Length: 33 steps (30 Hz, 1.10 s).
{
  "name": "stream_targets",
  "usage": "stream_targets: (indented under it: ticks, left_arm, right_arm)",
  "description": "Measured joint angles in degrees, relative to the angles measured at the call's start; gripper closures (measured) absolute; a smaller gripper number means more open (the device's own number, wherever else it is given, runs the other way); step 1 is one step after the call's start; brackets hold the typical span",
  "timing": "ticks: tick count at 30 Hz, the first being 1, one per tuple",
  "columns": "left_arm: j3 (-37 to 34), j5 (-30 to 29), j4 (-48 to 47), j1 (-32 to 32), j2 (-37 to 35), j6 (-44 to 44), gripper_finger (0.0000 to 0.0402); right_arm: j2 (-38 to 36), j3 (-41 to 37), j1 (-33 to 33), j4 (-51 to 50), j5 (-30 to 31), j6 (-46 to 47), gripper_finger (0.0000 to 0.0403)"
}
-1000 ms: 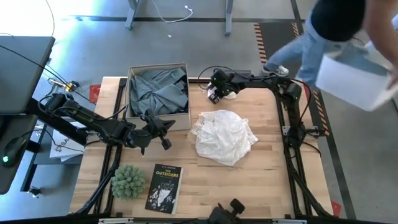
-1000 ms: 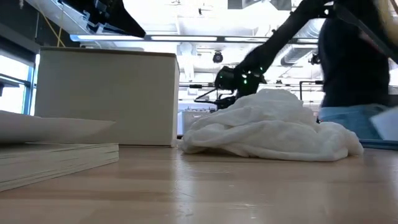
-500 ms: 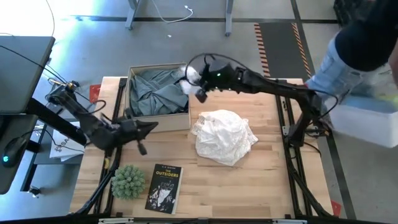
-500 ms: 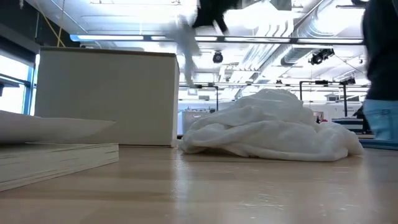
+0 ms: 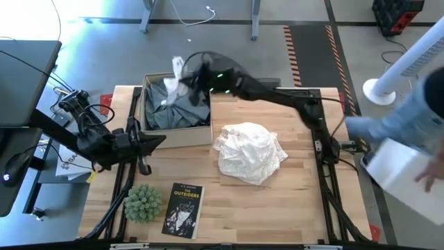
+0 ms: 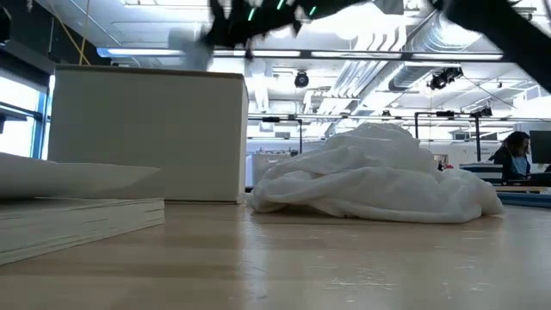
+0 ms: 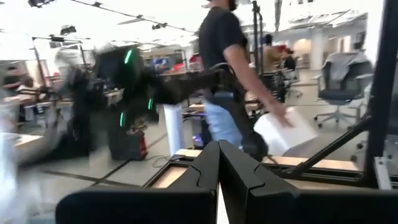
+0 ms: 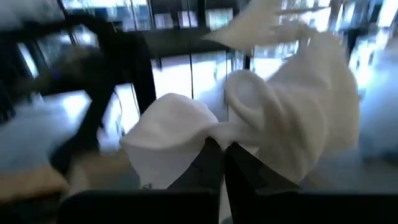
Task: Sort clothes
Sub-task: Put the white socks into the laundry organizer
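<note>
**Over the box: your right gripper carries a white cloth**

Above the far side of the cardboard box [image 5: 175, 135], your right gripper [image 5: 186, 75] is clamped on a small white garment [image 8: 249, 124]; the right wrist view shows the cloth bunched and pinched between the two fingers, and from above it appears as a pale scrap [image 5: 177, 67] at the arm's tip. Inside the box lies a crumpled grey-green shirt [image 5: 177, 104], filling most of the space you can see. Just beside the box, toward the middle of the wooden table [image 5: 291, 208], a larger white garment [image 5: 250, 153] sits in a loose heap; the low view shows it [image 6: 374, 176] resting on the tabletop next to the box wall [image 6: 146, 133].

Your left gripper [image 5: 154, 142] waits at the table's left edge, in front of the box, with its fingers pressed together and nothing between them, as the left wrist view shows [image 7: 219, 177].

Nearer you sit a green spiky plant [image 5: 143, 202] and a book titled "The Outsiders" [image 5: 183, 209]. A person [image 5: 409, 132] carrying a white bin [image 5: 402, 173] stands off the table's right side.
</note>
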Motion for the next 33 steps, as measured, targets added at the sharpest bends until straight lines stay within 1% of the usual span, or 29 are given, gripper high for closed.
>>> stream_targets:
  ticks: [3,5,7,9,11,13,15,17,20,23,26,29,31,33]
  left_arm:
    - [0.0,-4.2,-0.1,0.0,0.1,0.1,0.0401]
    - [0.0,-7.3,-0.2,0.0,0.1,0.0,0.0401]
    - [0.0,-9.3,-0.2,0.1,0.1,0.0,0.0401]
    - [0.0,-9.7,-0.2,0.1,0.1,0.0,0.0401]
    - [0.0,-9.7,-0.2,0.3,0.1,-1.1,0.0401]
    - [-0.1,-9.4,-0.2,1.2,0.1,-4.1,0.0401]
    - [-0.3,-7.4,-0.2,2.6,0.2,-7.3,0.0401]
    - [-0.3,-3.8,-0.1,4.7,0.9,-8.5,0.0401]
    - [-0.3,-0.7,0.0,9.2,2.5,-9.0,0.0401]
    - [-0.3,0.7,0.3,13.9,4.3,-9.1,0.0401]
    - [-0.3,3.2,0.4,18.3,5.3,-9.1,0.0401]
    - [-0.3,6.4,0.5,23.1,5.6,-9.8,0.0401]
    - [-0.3,11.4,0.0,27.2,5.9,-12.4,0.0401]
    - [-0.1,20.3,-0.7,32.4,7.0,-16.0,0.0401]
  right_arm:
    - [6.9,3.5,-0.7,-7.5,-1.7,0.7,0.0402]
    - [10.4,6.3,-1.0,-14.3,-2.5,0.7,0.0398]
    - [12.9,9.7,-1.1,-22.5,-2.2,-0.8,0.0386]
    - [13.8,11.9,-1.0,-28.2,-1.7,-2.4,0.0364]
    - [12.2,10.8,-1.0,-30.4,-2.3,-2.8,0.0333]
    - [10.6,10.7,-1.1,-34.3,-2.8,-2.9,0.03]
    - [8.9,11.2,-1.2,-38.5,-2.7,-3.8,0.0268]
    - [6.4,11.6,-1.2,-40.7,-2.3,-3.7,0.0243]
    - [1.4,10.9,-1.3,-41.7,-2.3,-3.2,0.0221]
    - [-2.4,10.9,-0.7,-42.6,-2.2,-3.3,0.0215]
    - [-4.7,10.9,0.7,-43.2,-2.2,-4.2,0.0214]
    - [-7.2,10.9,2.4,-47.1,-2.2,-5.9,0.0214]
    - [-8.8,10.9,4.1,-51.8,-0.8,-6.1,0.0216]
    - [-10.2,10.9,6.3,-58.2,3.5,-5.5,0.0217]
